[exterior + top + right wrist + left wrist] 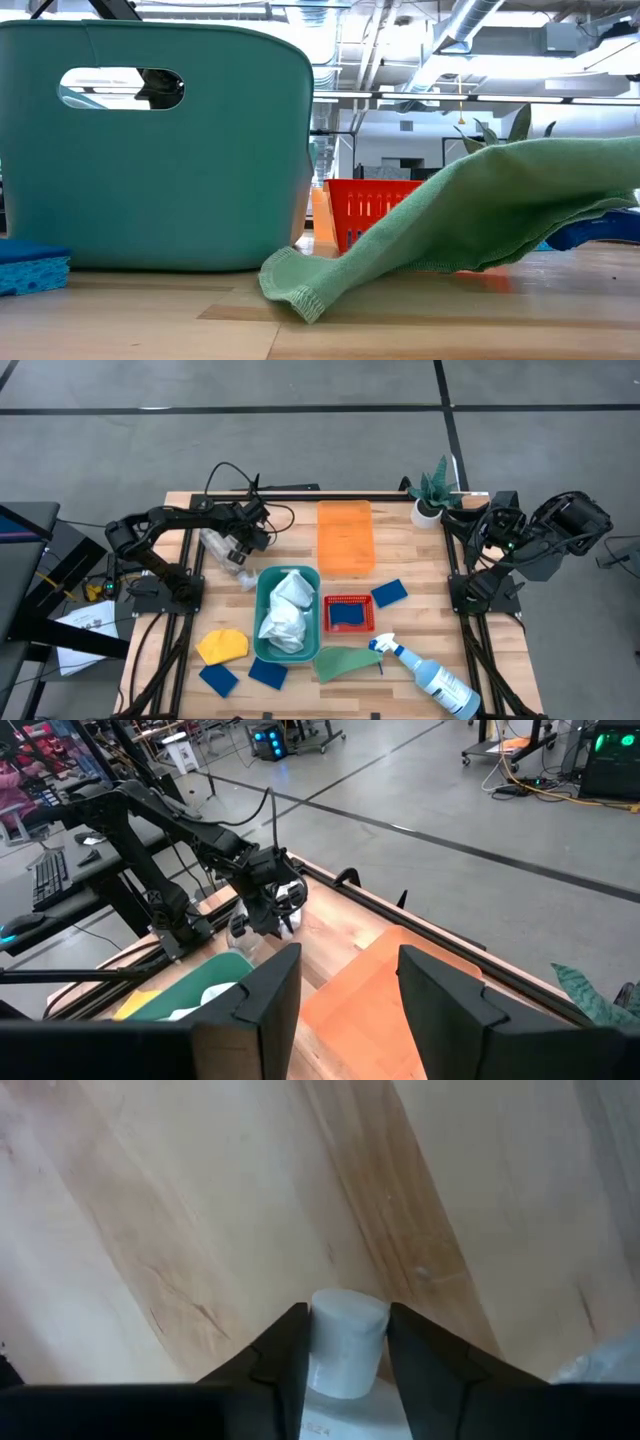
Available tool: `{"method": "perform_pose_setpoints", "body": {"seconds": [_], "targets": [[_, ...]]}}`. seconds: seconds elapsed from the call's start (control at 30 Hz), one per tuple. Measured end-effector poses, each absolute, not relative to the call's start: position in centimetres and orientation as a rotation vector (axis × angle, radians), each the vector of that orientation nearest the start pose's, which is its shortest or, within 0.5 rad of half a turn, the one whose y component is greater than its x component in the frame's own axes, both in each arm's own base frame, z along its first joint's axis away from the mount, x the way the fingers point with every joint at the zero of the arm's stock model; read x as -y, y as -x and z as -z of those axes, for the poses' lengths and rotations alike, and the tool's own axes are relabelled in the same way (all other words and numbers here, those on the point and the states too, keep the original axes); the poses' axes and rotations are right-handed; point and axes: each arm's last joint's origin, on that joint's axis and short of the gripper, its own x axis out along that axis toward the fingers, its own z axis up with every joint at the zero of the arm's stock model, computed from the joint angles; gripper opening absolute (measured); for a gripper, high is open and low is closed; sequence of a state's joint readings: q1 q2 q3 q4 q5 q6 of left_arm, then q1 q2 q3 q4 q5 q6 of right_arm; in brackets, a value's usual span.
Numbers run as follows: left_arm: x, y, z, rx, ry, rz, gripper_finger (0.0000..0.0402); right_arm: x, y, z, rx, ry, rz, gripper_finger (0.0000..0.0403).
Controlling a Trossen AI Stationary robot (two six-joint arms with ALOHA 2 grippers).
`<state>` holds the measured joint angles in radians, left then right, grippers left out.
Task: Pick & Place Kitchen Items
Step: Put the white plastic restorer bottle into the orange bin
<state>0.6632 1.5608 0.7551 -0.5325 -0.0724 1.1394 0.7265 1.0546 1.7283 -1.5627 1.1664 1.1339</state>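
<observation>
A small white bottle lies on the wooden table at the far left, and my left gripper comes down on it, part open around its white cap. My right gripper hangs high over the far right corner, open with nothing between its fingers. A teal bin holds white cloths. A clear spray bottle with a blue trigger, a green cloth, a yellow cloth and blue sponges lie on the table. My left gripper has the bottle's white cap between its two fingers, one on each side of the cap. The fingers point steeply down from above. The bottle's body runs back under the gripper, which hides most of it; in the high view it rests on the table.
An orange tray lies at the far middle. A red basket with a blue sponge in it stands right of the bin. A green plant in a white pot stands at the far right. Bare wood lies around the bottle.
</observation>
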Motion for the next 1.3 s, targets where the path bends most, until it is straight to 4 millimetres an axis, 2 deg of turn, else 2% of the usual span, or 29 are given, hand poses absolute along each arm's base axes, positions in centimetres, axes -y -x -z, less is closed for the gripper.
{"method": "perform_pose_setpoints", "body": {"seconds": [0.27,0.67,0.9,1.13,1.3], "targets": [[-15.7,-19.8,-13.9,-1.434,-0.519,0.167,0.0113,-4.2,-8.8,-47.1,-0.218,-0.366,0.616,0.0159],[-15.5,-19.5,-15.9,-1.360,-0.552,0.089,0.0105,-4.2,-8.8,-47.1,-0.217,-0.367,0.616,0.0159],[-15.4,-19.6,-17.0,-1.278,-0.516,0.031,0.0074,-4.2,-8.8,-47.1,-0.218,-0.366,0.616,0.0159],[-15.4,-19.7,-17.1,-1.250,-0.489,0.020,0.0029,-4.2,-8.8,-47.1,-0.219,-0.361,0.616,0.0159],[-15.6,-19.9,-17.3,-1.228,-0.507,-0.001,0.0041,-4.2,-8.8,-47.1,-0.218,-0.366,0.616,0.0159]]}}
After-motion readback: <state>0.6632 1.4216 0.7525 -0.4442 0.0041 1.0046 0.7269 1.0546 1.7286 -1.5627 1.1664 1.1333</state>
